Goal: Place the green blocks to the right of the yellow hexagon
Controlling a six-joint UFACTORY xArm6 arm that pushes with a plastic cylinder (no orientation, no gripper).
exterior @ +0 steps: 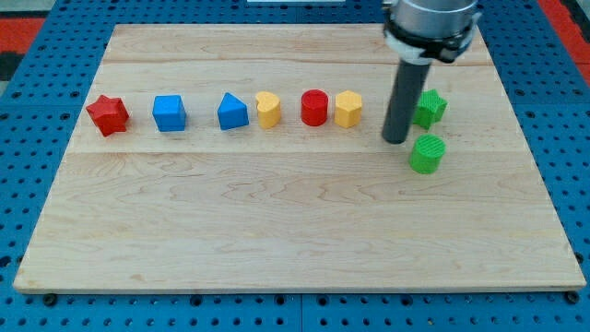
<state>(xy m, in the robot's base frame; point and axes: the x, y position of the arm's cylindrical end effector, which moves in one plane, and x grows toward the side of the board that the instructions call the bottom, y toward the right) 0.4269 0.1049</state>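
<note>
The yellow hexagon (348, 109) stands in a row of blocks across the board's upper half. A green star-shaped block (430, 108) lies to its right, partly behind my rod. A green cylinder (427, 153) sits just below that one. My tip (395, 140) rests on the board between the yellow hexagon and the green blocks, just left of the green cylinder and apart from it.
From the view's left the row holds a red star (108, 114), a blue cube (170, 112), a blue triangular block (232, 112), a yellow block (267, 109) and a red cylinder (314, 107). The wooden board (277, 231) lies on a blue perforated table.
</note>
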